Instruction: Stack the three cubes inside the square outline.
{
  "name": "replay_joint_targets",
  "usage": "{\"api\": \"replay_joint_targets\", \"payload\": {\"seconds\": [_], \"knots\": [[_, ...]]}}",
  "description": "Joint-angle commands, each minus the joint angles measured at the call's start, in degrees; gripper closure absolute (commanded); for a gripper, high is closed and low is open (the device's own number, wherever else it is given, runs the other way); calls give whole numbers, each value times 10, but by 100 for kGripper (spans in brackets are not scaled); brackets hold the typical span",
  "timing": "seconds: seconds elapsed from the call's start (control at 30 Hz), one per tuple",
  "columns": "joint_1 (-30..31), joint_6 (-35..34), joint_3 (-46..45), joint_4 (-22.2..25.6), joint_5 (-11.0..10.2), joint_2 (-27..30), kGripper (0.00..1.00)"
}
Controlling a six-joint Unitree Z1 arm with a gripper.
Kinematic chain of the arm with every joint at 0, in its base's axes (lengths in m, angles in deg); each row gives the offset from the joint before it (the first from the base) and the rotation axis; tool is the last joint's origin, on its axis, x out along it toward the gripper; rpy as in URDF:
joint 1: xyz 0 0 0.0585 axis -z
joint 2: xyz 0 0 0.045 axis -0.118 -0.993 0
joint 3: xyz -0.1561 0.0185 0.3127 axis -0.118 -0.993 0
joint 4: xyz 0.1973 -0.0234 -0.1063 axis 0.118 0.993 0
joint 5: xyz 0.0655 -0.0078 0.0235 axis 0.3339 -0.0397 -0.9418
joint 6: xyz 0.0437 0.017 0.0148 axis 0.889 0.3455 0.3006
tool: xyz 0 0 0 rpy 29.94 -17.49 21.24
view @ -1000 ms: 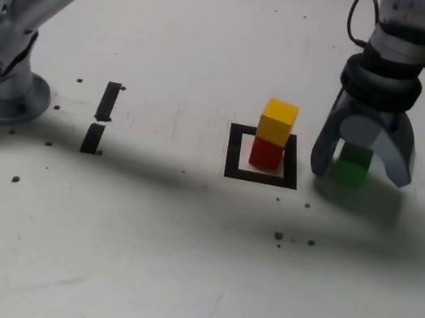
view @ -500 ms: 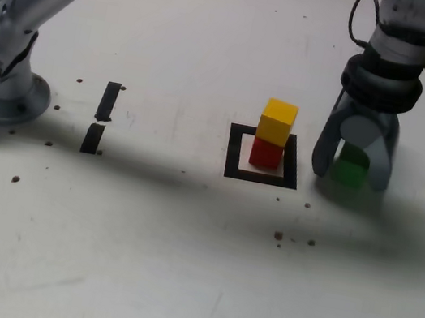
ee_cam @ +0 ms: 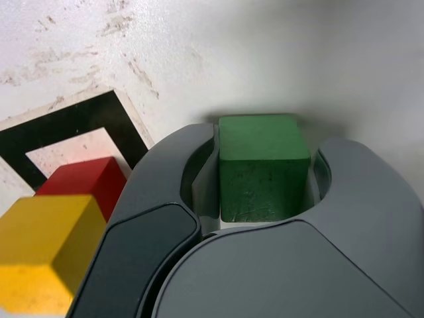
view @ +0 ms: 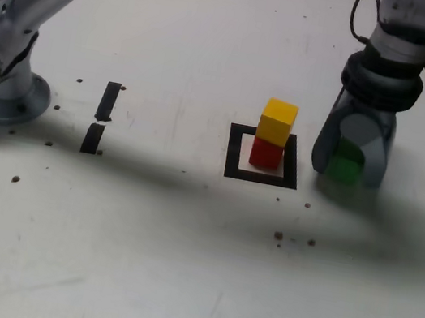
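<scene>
The square outline (view: 263,156) lies right of centre in the exterior view, a black frame on the white counter (view: 179,252). Inside it stands the red cube (view: 266,153) with the yellow cube (view: 277,122) stacked on top, turned slightly askew. In the wrist view the same pair shows at the lower left of the frame, the outline (ee_cam: 79,122) behind them.

The green cube (view: 347,164) sits on the counter outside the outline, just beside it toward the exterior view's right. The end effector (view: 349,163) points straight down over it from the upper right of the frame, its jaws closed narrowly against the cube's two sides (the wrist view shows the green cube (ee_cam: 262,167) pressed between both grey jaws).

Two short black strips (view: 101,116) lie at the exterior view's left, near the arm's base (view: 2,93).
</scene>
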Motion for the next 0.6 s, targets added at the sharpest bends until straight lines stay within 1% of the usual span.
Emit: {"api": "replay_joint_targets", "payload": {"seconds": [0.0,0.13,0.27,0.37,0.47,0.57], "knots": [[6,-1,12,7,-7,23,85],[16,-2,34,24,-25,47,85],[29,-2,58,49,-52,75,85],[36,-3,68,77,-70,102,84],[39,-7,64,104,-80,128,84],[38,-14,47,121,-83,157,84]]}}
